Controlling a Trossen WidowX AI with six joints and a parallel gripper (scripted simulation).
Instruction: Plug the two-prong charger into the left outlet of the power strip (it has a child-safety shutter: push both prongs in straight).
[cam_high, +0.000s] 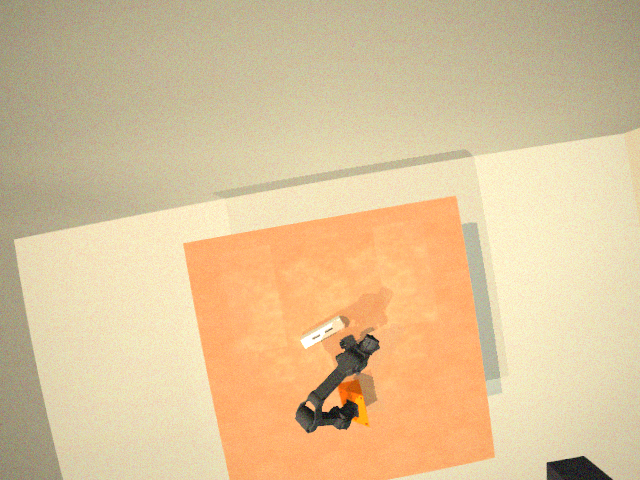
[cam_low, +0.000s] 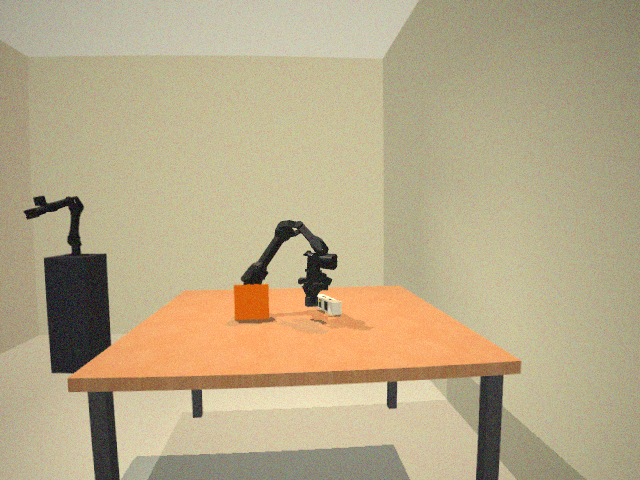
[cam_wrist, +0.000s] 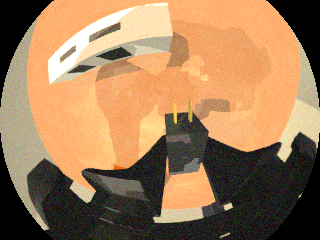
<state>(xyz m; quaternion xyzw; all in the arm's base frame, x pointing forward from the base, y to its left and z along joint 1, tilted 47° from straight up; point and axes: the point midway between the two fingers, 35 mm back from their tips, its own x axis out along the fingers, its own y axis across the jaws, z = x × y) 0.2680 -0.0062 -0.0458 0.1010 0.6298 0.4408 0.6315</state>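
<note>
The arm (cam_high: 330, 381) (cam_low: 268, 254) stands on an orange block (cam_high: 364, 412) (cam_low: 251, 302) on the wooden table (cam_high: 248, 289) (cam_low: 217, 356), bent over at its elbow with its gripper (cam_low: 310, 299) (cam_wrist: 180, 136) pointing down. The gripper's fingers pinch the charger (cam_low: 310, 301) (cam_wrist: 186, 145), a dark block gripped from both sides, and its two yellow prongs (cam_wrist: 175, 113) stick out from the end facing away from the gripper's body in the wrist view. In the exterior view the charger hangs above the table, apart from the shadow beneath it. The white power strip (cam_high: 322, 332) (cam_low: 329, 305) (cam_wrist: 112, 37) lies near the charger, running diagonally in the top view, with dark slots on its upper face and dark openings along one side. The wrist view shows the prongs apart from the strip, outside both outlets. Off to one side of the table, a second black arm (cam_low: 74, 222) stands on a tall dark pedestal (cam_low: 77, 315), its upper part bent outward, away from the table.
</note>
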